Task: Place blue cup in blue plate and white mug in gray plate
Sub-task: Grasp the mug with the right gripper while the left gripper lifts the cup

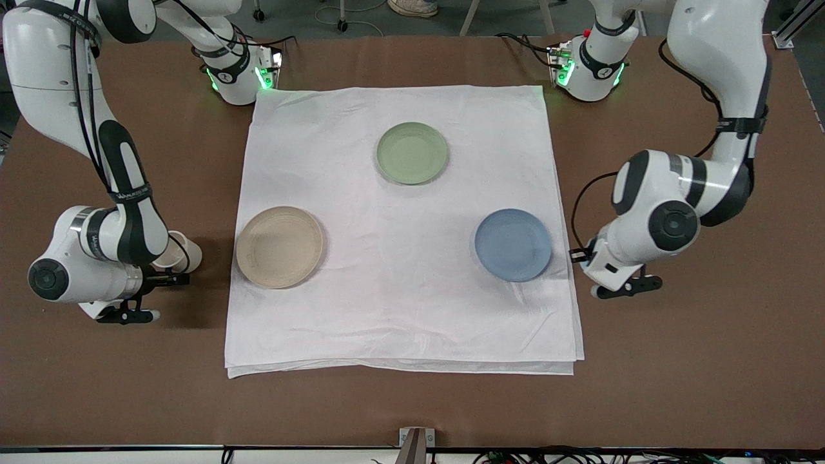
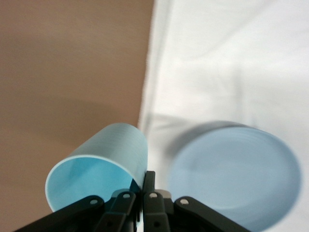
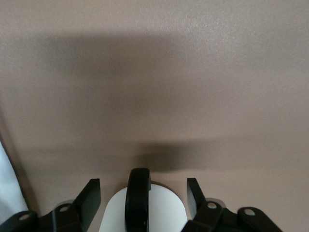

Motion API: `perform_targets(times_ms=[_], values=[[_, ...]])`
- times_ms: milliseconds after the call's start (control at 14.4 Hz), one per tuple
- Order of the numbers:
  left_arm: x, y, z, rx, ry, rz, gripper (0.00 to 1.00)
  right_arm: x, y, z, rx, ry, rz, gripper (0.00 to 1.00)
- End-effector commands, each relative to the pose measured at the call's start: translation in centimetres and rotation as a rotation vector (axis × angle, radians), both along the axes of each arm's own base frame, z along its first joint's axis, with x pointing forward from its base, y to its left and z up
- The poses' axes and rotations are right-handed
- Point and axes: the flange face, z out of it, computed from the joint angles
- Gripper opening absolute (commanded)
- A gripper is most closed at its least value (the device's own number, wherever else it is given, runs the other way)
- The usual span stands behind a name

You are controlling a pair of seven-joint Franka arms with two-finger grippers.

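My left gripper (image 2: 145,180) is shut on the wall of the blue cup (image 2: 96,162), one finger inside the rim and one outside. The cup is at the cloth's edge beside the blue plate (image 2: 236,176) (image 1: 513,245), and the left hand (image 1: 578,256) hides it in the front view. The white mug (image 3: 145,212) (image 1: 184,253) stands on the bare table beside the gray plate (image 1: 279,247), toward the right arm's end. My right gripper (image 3: 143,186) is open around the mug, with a gap at each finger and the dark handle (image 3: 138,195) between them.
A white cloth (image 1: 399,309) covers the middle of the brown table (image 1: 677,361) and carries all three plates. The green plate (image 1: 412,153) lies farther from the front camera than the other two. Both arm bases stand along the table's back edge.
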Motion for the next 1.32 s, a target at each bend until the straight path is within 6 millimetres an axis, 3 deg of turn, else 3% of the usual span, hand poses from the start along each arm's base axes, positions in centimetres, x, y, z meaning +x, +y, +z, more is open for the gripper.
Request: perform_targets(times_ms=[0, 139, 277, 416, 486, 694, 1040, 1249], values=[[-1.5, -5.6, -0.5, 0.039, -0.002, 0.036, 0.00, -0.6, -0.3, -0.1, 0.014, 0.014, 0.007, 0.64], [-2.4, -9.6, -1.0, 0.044, -0.010, 0.052, 0.00, -0.7, -0.2, -0.2, 0.014, 0.019, 0.006, 0.60], [-3.0, -12.0, -2.0, 0.050, -0.012, 0.051, 0.00, -0.8, -0.2, -0.2, 0.014, 0.025, 0.003, 0.55], [-3.5, -13.9, -3.2, 0.056, -0.008, 0.044, 0.00, -0.8, -0.2, -0.2, 0.014, 0.025, 0.003, 0.40], [-3.6, -14.3, -4.1, 0.061, -0.002, 0.047, 0.00, -0.8, -0.2, -0.2, 0.016, 0.026, 0.012, 0.29], [-3.7, -14.4, -6.0, 0.065, 0.010, 0.047, 0.00, -0.9, -0.2, -0.3, 0.021, 0.035, 0.022, 0.12], [-3.8, -14.6, -6.9, 0.069, 0.017, 0.040, 0.03, -0.7, 0.5, 0.0, 0.021, 0.031, 0.033, 0.05], [-3.8, -14.5, -6.8, 0.065, 0.017, 0.035, 0.07, -0.7, 1.4, 1.2, 0.030, 0.056, 0.043, 0.04]])
